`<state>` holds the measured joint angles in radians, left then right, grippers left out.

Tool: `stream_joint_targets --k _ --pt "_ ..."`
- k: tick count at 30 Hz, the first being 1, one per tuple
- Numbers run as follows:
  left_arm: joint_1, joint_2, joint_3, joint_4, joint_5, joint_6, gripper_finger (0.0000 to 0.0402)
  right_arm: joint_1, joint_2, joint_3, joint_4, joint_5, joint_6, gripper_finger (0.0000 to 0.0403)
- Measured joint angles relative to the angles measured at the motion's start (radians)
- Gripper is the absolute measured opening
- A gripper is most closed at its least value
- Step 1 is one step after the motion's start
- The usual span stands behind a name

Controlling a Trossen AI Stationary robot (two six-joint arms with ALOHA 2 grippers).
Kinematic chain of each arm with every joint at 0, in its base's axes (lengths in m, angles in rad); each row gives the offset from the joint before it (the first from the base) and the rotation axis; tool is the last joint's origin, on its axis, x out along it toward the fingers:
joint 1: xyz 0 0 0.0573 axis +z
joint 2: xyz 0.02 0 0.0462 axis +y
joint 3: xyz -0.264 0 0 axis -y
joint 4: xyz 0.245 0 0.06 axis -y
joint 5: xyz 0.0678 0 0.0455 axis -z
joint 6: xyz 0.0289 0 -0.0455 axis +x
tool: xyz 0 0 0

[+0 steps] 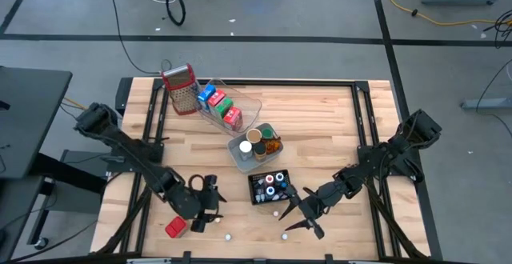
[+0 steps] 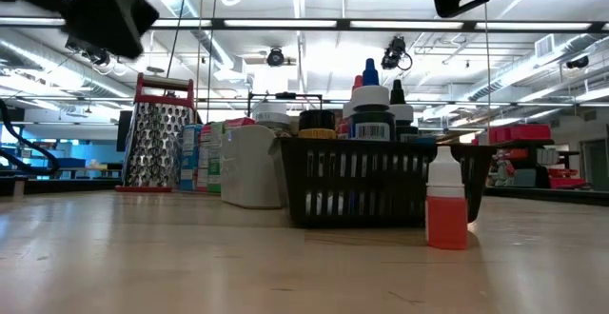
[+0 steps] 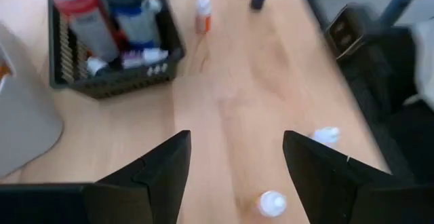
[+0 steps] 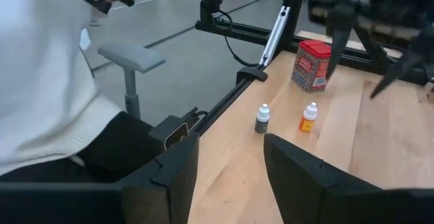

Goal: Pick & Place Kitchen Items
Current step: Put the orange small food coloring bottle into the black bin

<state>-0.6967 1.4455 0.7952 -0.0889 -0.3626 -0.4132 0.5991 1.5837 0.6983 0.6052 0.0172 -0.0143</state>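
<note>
We are looking at a job that is partly done. Lots of kitchen items are already sitting in their trays. The red, blue and green cartons (image 1: 221, 106) are lying in the clear tray (image 1: 254, 104) next to the metal grater (image 1: 180, 88). Some little jars (image 1: 258, 136) are sitting in the grey tray (image 1: 237, 157). A few bottles with coloured caps (image 1: 270, 182) are standing in the black basket (image 1: 257, 192).

We are also seeing things waiting out on the bare table (image 1: 320, 128). A red can (image 1: 176, 228) is standing near the front edge, close to the left arm. Some small bottles (image 1: 226, 236) are standing loose near the front edge too, between the two arms. One of them, an orange bottle (image 2: 446, 205), is standing upright just in front of the basket in the low view. So we are thinking the job is more than half done, with a handful of small things left to put away.

The left gripper (image 1: 210, 208) is hanging over the table near the red can. Its fingers are spread apart and are holding nothing. The right gripper (image 1: 294, 220) is hanging well above the table near the loose bottles by the basket. Its fingers are apart too, with nothing between them.

We are guessing a little bottle is the next thing to pick up.
</note>
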Motion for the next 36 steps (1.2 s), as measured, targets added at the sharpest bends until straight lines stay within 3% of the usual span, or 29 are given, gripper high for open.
stream_joint_targets --k 3,7,14,20,32,36 --pt "-0.007 0.072 0.0 0.037 0.006 0.0 0.0245 0.0 0.0 0.0 0.0 0.0 0.0 0.0175" --pt "-0.002 0.167 0.014 0.05 0.129 0.058 0.0245 0.0 0.0 0.0 -0.001 0.001 0.002 0.0175" --pt "0.011 0.18 0.061 0.007 0.168 0.071 0.0245 0.0 0.0 0.0 -0.005 0.001 0.002 0.0175" --pt "0.018 0.232 0.056 -0.021 0.272 0.032 0.0244 -0.002 0.0 0.0 -0.01 0.001 0.002 0.0175" --pt "0.03 0.289 0.058 -0.015 0.247 0.107 0.0244 -0.002 0.0 0.0 -0.022 0.001 0.003 0.0175" --pt "0.031 0.289 0.058 -0.018 0.253 0.107 0.0223 -0.002 0.0 0.0 -0.022 0.001 0.003 0.0175"
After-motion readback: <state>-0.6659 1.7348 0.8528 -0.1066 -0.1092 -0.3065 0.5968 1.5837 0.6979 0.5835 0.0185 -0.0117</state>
